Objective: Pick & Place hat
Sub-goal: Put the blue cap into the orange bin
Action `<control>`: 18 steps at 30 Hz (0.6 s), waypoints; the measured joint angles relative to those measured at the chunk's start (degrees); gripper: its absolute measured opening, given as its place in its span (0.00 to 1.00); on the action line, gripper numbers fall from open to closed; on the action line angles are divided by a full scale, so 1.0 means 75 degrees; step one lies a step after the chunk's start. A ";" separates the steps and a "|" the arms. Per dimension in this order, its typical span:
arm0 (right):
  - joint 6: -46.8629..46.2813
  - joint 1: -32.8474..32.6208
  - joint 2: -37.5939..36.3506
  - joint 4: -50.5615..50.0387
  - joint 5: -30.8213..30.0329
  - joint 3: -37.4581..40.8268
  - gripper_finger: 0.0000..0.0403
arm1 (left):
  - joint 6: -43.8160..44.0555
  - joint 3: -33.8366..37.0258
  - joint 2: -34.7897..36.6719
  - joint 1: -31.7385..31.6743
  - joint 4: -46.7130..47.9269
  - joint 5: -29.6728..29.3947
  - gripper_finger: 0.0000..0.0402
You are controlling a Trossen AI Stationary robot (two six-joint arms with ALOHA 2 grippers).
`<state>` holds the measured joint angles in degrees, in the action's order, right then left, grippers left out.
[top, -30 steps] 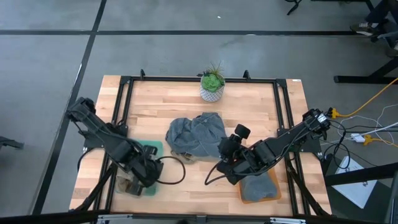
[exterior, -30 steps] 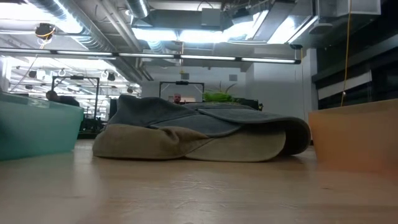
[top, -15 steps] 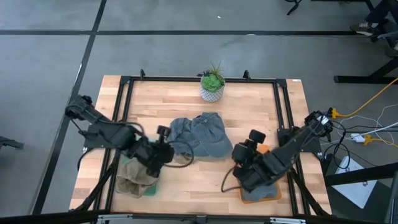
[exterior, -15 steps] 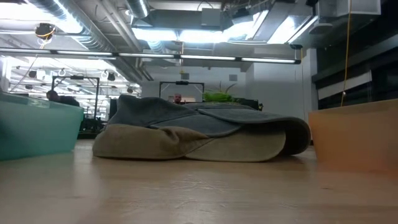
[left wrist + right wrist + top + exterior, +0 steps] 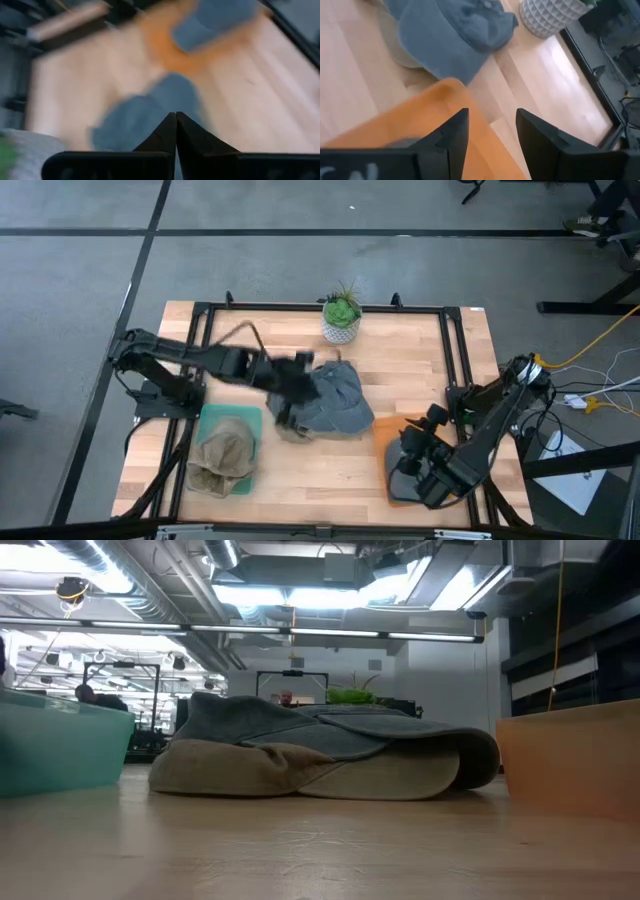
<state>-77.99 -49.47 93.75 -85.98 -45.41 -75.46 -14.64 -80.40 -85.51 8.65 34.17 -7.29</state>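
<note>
Only the high view shows both arms; the low view shows just the grey hat pile [image 5: 320, 755] between the teal tray [image 5: 60, 750] and the orange tray [image 5: 575, 765]. The teal tray, at the desk's front left corner, holds a tan hat [image 5: 222, 458]. The orange tray, at the front right, holds a grey hat [image 5: 410, 480]. The left gripper [image 5: 290, 385], fingers pressed together and empty, is over the pile at mid-desk. The right gripper [image 5: 425, 455] is parted and empty above the orange tray.

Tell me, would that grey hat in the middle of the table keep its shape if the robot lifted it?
Probably not. The grey hat lies crumpled and folded, so it likely flops. It looks like thin cloth, so probably light. Its sagging brim suggests it would droop.
</note>
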 joint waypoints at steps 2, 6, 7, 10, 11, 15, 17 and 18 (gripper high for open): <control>-0.0183 -0.0047 -0.0270 0.0022 -0.0110 0.0317 0.40 | -0.0164 -0.0160 0.0022 -0.0517 -0.0484 -0.0008 0.02; 0.0000 0.0216 -0.0992 0.0027 -0.1011 0.0815 0.40 | -0.0221 -0.0635 0.0022 -0.1433 -0.1206 -0.0017 0.02; 0.0119 0.0343 -0.1157 0.0024 -0.1153 0.0928 0.40 | -0.0244 -0.0771 0.0022 -0.1624 -0.1404 -0.0024 0.01; 0.0408 0.0820 -0.1720 0.0015 -0.1563 0.1224 0.40 | -0.0264 -0.1215 0.0022 -0.2087 -0.1787 -0.0023 0.01; 0.0535 0.1009 -0.1899 0.0046 -0.1691 0.1294 0.40 | -0.0214 -0.1389 0.0022 -0.2217 -0.1815 -0.0020 0.01; 0.0663 0.1918 -0.2442 0.0220 -0.1764 0.1282 0.40 | 0.0249 -0.1801 0.0025 -0.2550 -0.1803 -0.0022 0.02; 0.0694 0.2314 -0.2671 0.0530 -0.1651 0.1147 0.40 | 0.0504 -0.1905 0.0019 -0.2637 -0.1764 -0.0018 0.02; 0.0741 0.2498 -0.2763 0.0702 -0.1576 0.1075 0.40 | 0.0595 -0.1957 0.0019 -0.2668 -0.1767 -0.0011 0.03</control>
<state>-72.43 -30.73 73.02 -80.71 -57.23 -67.40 -10.18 -95.08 -85.36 -11.36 20.92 -7.38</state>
